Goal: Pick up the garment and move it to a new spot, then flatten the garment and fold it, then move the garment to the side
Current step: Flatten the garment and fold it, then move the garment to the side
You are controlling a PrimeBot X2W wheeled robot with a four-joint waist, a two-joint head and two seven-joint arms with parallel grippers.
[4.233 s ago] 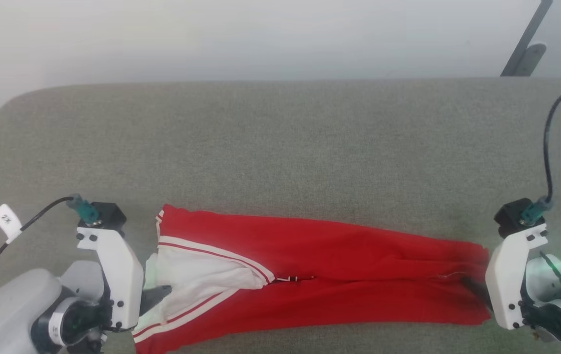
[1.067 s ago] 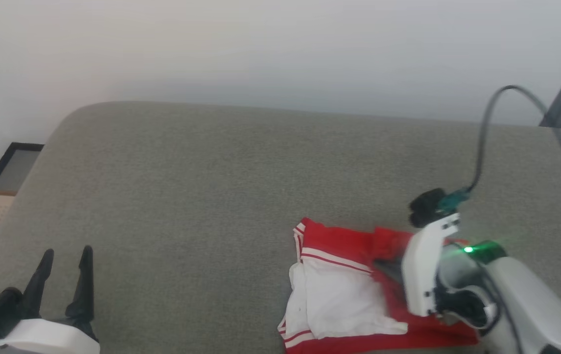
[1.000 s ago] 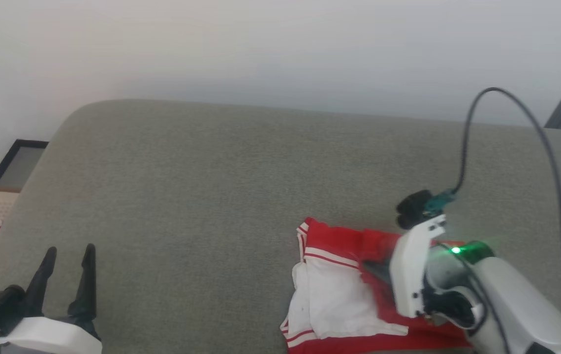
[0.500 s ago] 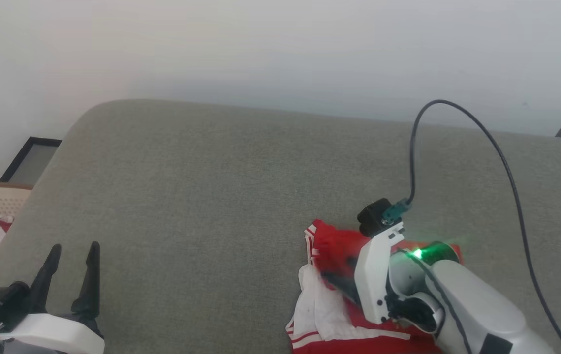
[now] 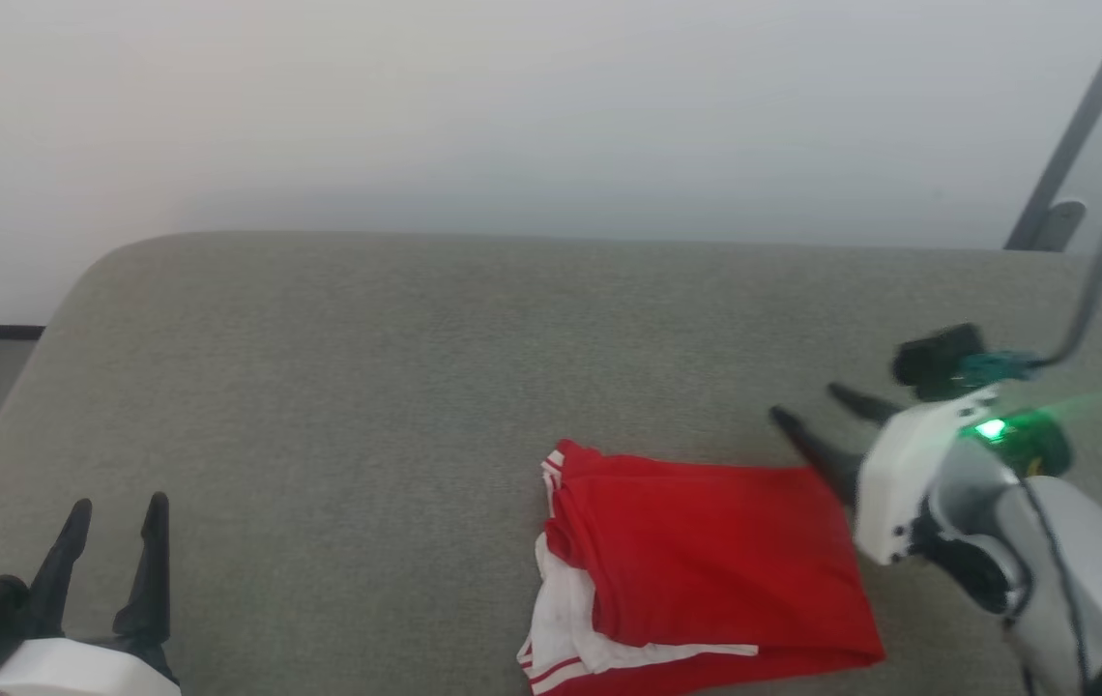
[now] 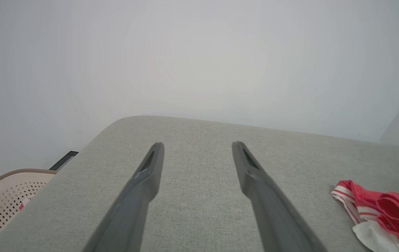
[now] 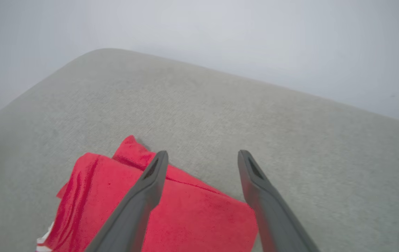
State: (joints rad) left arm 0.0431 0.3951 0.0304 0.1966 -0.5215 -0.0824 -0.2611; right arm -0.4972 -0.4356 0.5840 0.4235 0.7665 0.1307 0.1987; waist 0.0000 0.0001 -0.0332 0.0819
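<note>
The garment (image 5: 706,561) lies folded into a compact red rectangle on the grey cushion, a white sleeve layer and striped trim showing at its left and lower edges. The right wrist view has the garment (image 7: 157,203) under and left of my fingers. Its striped end (image 6: 378,206) also appears at the right edge of the left wrist view. My right gripper (image 5: 807,406) hovers open just past the garment's far right corner, holding nothing. My left gripper (image 5: 116,507) stands open and empty at the lower left, well away from the cloth.
The grey cushion (image 5: 416,367) stretches wide behind and left of the garment, ending at a pale wall. A beige perforated basket (image 6: 7,199) sits beyond the cushion's left edge. A grey metal bar (image 5: 1073,126) leans at the upper right.
My right gripper carried the garment's right half over the left part, opened and let it go, then drew back to the right. The garment now lies folded. The camera has shifted.
</note>
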